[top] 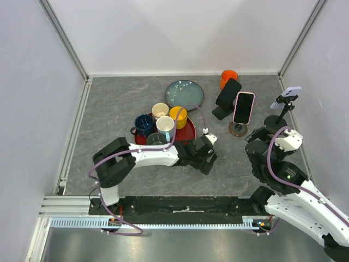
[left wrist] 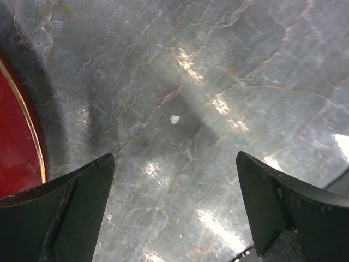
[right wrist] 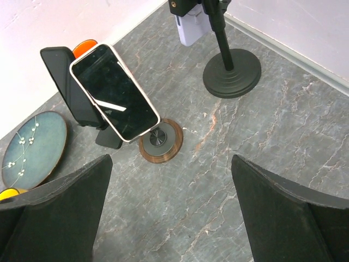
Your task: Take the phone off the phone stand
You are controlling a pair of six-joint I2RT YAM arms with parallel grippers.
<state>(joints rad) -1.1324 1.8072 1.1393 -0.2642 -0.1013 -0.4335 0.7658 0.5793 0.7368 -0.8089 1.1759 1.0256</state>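
A phone [top: 244, 107] [right wrist: 114, 93] in a pale case, its screen dark, leans on a stand with a round wooden base [top: 238, 129] [right wrist: 160, 141]. Just behind it, a black phone [top: 228, 93] [right wrist: 68, 87] rests on a black stand [top: 220, 112] [right wrist: 109, 139]. My right gripper [top: 260, 132] [right wrist: 170, 161] is open and empty, hovering near the round base on its right side. My left gripper [top: 210, 158] [left wrist: 174, 155] is open over bare tabletop, next to the red tray [left wrist: 16, 153].
A third, lavender phone [top: 293, 90] [right wrist: 191, 24] is clamped on a pole stand [top: 283, 106] [right wrist: 232, 73] by the right wall. An orange cup [top: 228, 77], a blue plate [top: 185, 94] and a red tray [top: 188, 132] with several mugs lie further left.
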